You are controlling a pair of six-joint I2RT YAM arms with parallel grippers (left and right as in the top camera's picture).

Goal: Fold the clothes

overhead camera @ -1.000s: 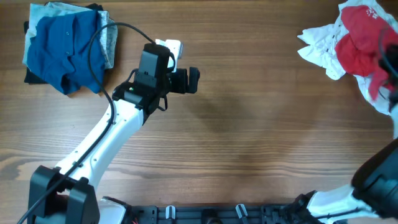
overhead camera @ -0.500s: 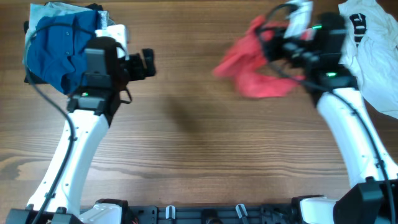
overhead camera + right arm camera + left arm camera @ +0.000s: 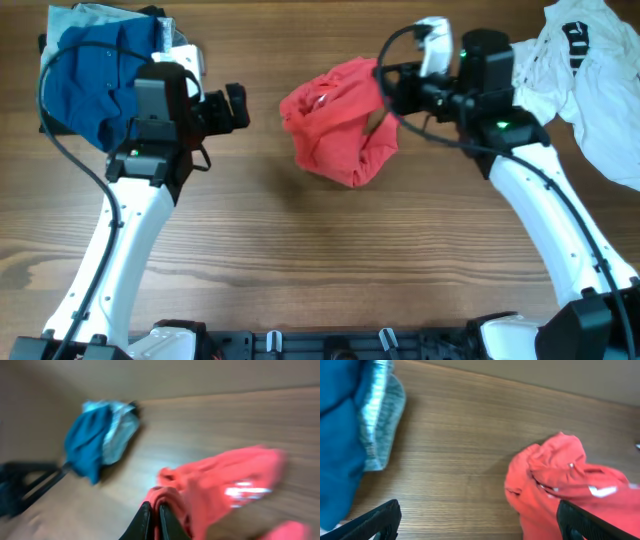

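R gripper (image 3: pixel 388 95) is pinched tight on a fold of the red T-shirt (image 3: pixel 340 135). Wrist view shows the jaws closed w/ red cloth bunched right at the tips. The shirt is a crumpled lump over the middle of the table (image 3: pixel 320 260), nearer the far edge. Can't tell if it rests on the wood or hangs just off it.

L gripper (image 3: pixel 235 107) is spread wide w/ nothing in it, pointing at the shirt from the left and apart from it.

White garment (image 3: pixel 590 100) w/ black marking lies rumpled at the far right corner. Blue/grey pile (image 3: pixel 95 85) sits at the far left corner; can't tell if it's folded.

Progress, as I judge it: early. The red shirt is in the work area but not spread, and no fold is made. Left to do: lay it flat, smooth it, fold sleeves + body, then prob. the same for the white one.
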